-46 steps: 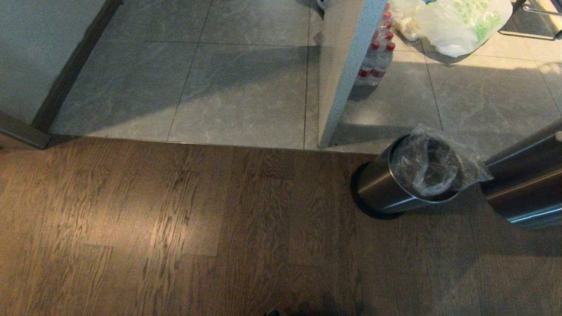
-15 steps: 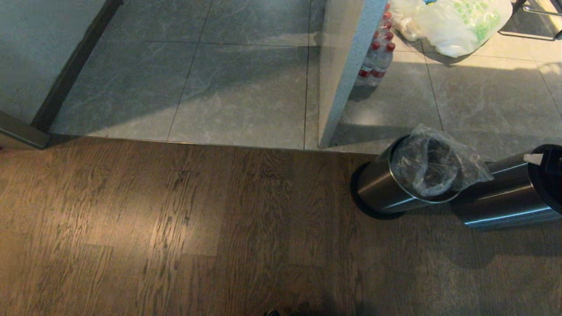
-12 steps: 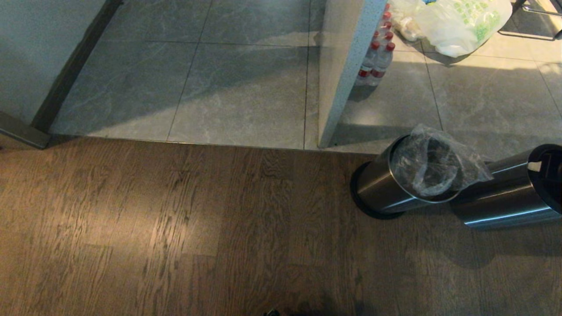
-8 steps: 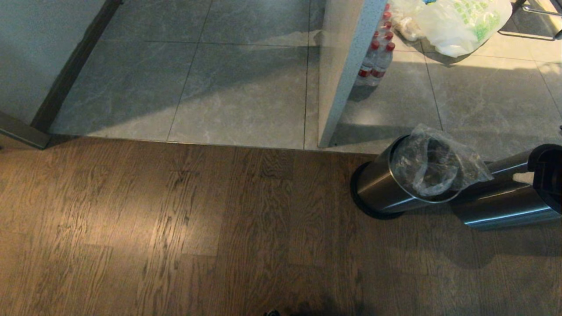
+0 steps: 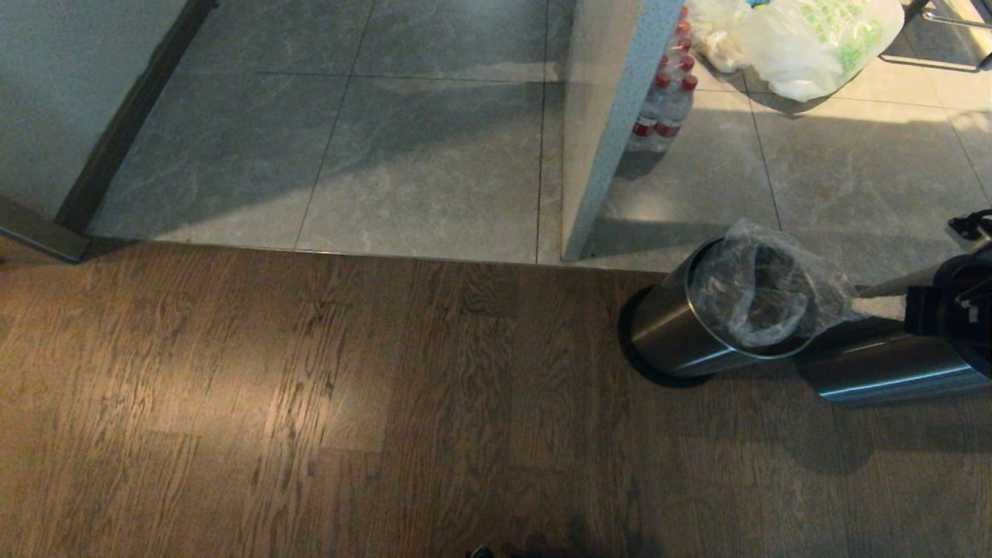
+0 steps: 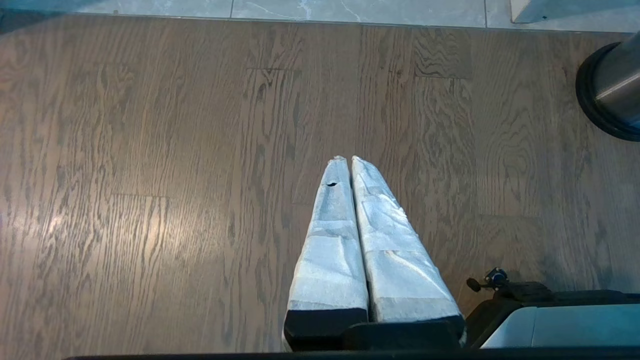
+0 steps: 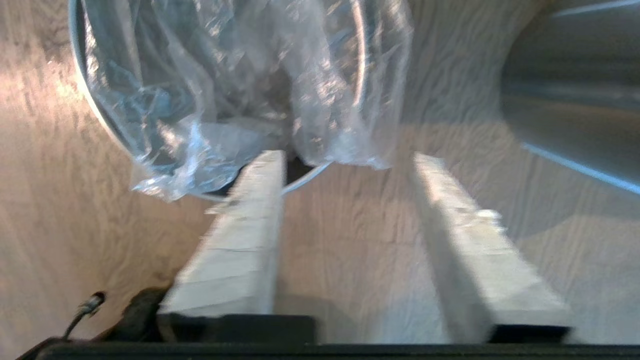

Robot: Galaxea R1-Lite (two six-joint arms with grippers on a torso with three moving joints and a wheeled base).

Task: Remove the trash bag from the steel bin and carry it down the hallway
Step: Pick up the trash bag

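Observation:
The steel bin stands on the wood floor at the right, its black base also showing in the left wrist view. The clear, crinkled trash bag lines the bin and hangs over its rim. My right gripper is open beside the bin, to its right. Nothing is between its fingers, and one fingertip is at the rim under the bag's loose edge. Its black wrist shows at the right edge. My left gripper hangs shut over bare planks. The hallway's grey tiles begin beyond the wood.
A second steel cylinder stands close on the bin's right, behind my right gripper. A grey speckled panel rises beyond the bin, with red-capped bottles and a white bag with green print behind it. A wall with dark skirting is far left.
My right arm has come in from the right edge and moved left towards the bag. The bin and bag have not moved.

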